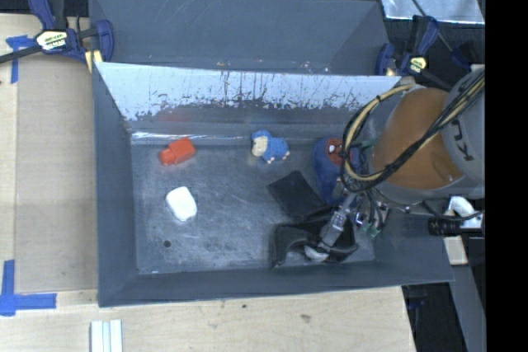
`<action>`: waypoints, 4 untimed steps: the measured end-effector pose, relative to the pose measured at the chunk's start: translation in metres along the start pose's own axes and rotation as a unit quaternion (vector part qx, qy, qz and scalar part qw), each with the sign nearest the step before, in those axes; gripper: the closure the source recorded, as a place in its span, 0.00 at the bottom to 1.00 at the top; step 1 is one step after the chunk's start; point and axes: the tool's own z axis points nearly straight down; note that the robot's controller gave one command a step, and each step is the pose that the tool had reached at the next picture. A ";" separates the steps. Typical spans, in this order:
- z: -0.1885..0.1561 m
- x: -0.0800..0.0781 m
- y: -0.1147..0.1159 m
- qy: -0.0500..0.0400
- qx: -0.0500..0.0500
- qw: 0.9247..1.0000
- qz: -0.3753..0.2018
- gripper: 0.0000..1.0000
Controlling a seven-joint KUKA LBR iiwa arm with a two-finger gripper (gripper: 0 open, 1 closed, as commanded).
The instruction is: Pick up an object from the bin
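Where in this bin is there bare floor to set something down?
Bare floor lies in the middle, between the white lump, the blue-and-yellow toy and the black pad, and in the strip below the white lump. The right end is crowded: gripper, black pad, blue thing.

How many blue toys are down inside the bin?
2. One blue-and-yellow toy lies at the back, in the middle. One blue thing with a red spot lies to its right, beside the arm. More may hide under the arm.
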 end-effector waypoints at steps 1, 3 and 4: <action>0.022 -0.047 -0.056 -0.003 -0.005 0.997 0.079 0.00; 0.027 -0.030 -0.062 -0.009 0.000 0.969 -0.247 1.00; -0.091 -0.034 -0.061 -0.003 0.000 0.969 -0.246 1.00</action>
